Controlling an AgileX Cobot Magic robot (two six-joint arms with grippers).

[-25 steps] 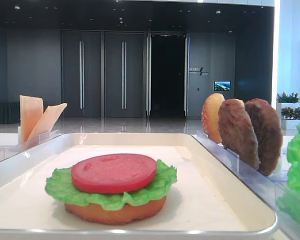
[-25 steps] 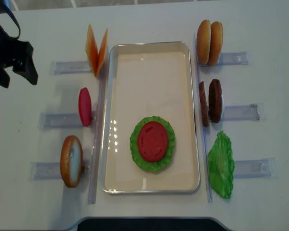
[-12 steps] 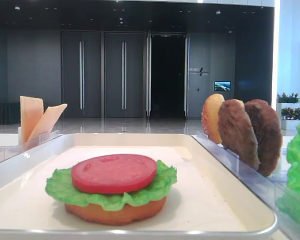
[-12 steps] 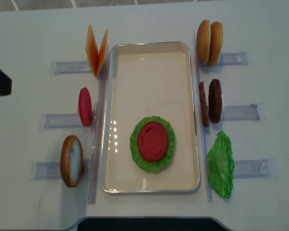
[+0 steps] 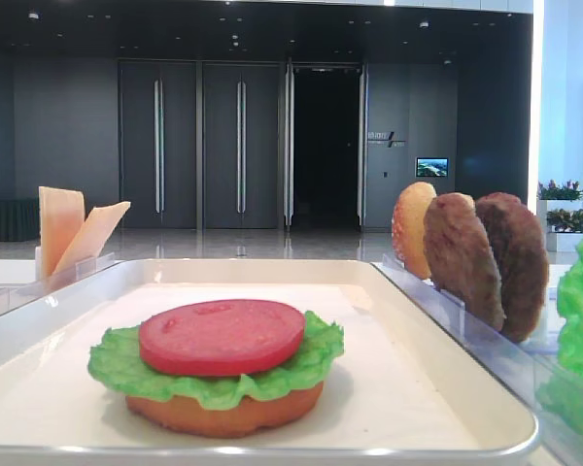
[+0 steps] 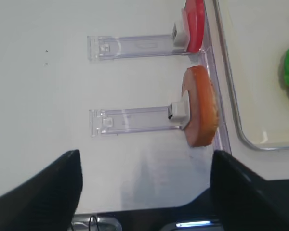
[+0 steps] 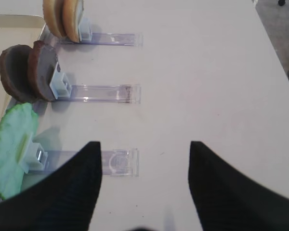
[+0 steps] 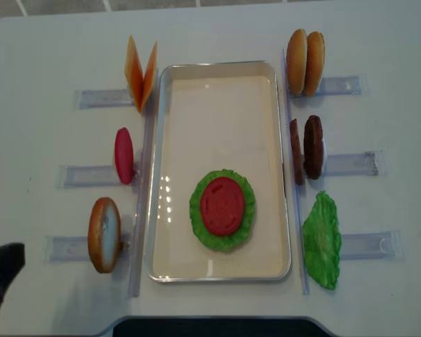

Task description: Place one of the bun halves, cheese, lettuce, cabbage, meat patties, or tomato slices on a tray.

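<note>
White tabletop with cream tray at centre.
On the tray: bun half, ruffled green lettuce, smooth red tomato slice stacked. Left gripper and right gripper hover spread wide, holding nothing.

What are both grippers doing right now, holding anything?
Left gripper: open, holding nothing, above the table.
Right gripper: open, holding nothing, above the table.

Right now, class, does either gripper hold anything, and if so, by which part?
Nothing is held. The left gripper and the right gripper both stand open above bare white table, with nothing between their fingers.
</note>
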